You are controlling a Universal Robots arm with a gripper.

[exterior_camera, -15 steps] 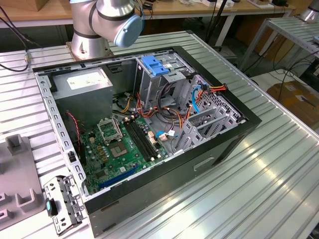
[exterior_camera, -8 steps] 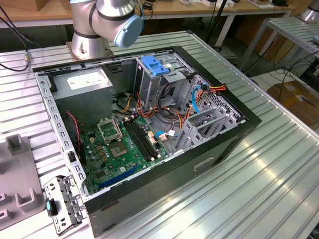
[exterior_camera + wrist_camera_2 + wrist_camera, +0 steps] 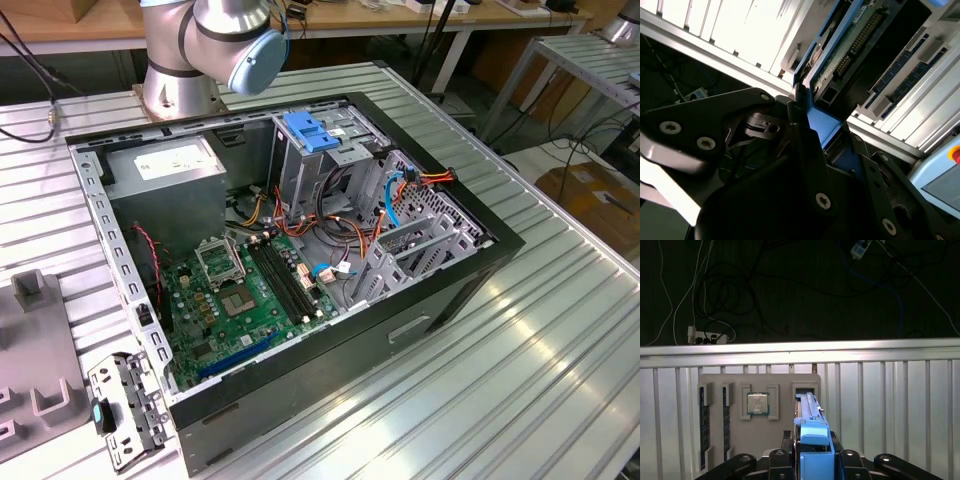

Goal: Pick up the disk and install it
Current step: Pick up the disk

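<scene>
Two black fingers (image 3: 788, 450) of the gripper (image 3: 813, 452) are closed narrow on the disk (image 3: 809, 407), pinching the blue rail (image 3: 816, 437) along its upper edge in the first wrist view; the second wrist view has the same clamp from the side, with the disk's green circuit board (image 3: 847, 47) and its connector pins running away from the jaws; the disk stands on edge in a narrow slot (image 3: 805, 389) of a grey holder (image 3: 755, 440), and I judge that this is why the grip sits where it does (only that top edge stands free, and the thin way across suits a short finger gap); whether the lower edge has left the slot I cannot tell; just beside the slot a processor chip (image 3: 758, 403) lies in its own recess, and memory sticks (image 3: 704, 425) lie in grooves farther off, each part nested, it seems, to keep one known pose; the holder rests on a ribbed aluminium table (image 3: 890, 405) near its edge; in the exterior view the arm (image 3: 215, 40) rises at eleven o'clock of the open computer case (image 3: 480, 285), which lies on its side, presumably so its bays face upward; inside it the power supply (image 3: 165, 165) sits at ten o'clock, the tall cage (image 3: 310, 160) at one o'clock, the motherboard (image 3: 240, 300) at seven o'clock; by my reading the install is not yet done, since the disk is at the holder.
</scene>
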